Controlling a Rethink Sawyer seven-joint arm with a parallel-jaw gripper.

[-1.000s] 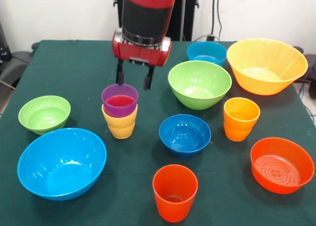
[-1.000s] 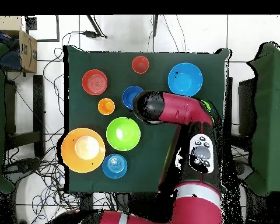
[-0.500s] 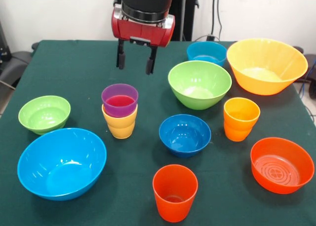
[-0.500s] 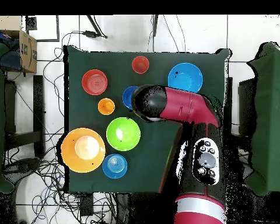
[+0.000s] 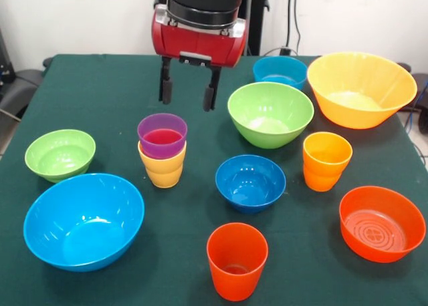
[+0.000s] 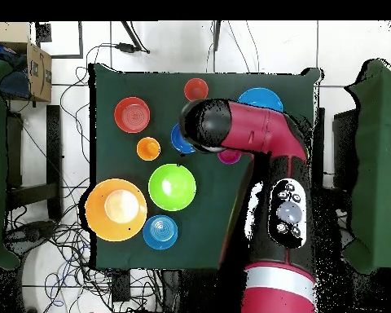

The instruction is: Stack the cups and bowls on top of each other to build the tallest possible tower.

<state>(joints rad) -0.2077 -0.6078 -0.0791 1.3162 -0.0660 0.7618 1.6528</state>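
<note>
Front view: the hand, fingers spread and empty, hangs upper centre above the purple cup, nested in the yellow cup, left of centre on the counter. Surrounding bowls sit empty.

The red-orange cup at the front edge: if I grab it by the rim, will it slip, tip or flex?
The red-orange cup looks glossy and smooth, so it may slip in a light pinch. It stands upright and alone, taller than wide, so a sideways nudge could tip it. Its thin plastic wall probably flexes a little and weighs little. The open tool hangs above the purple cup.
</note>
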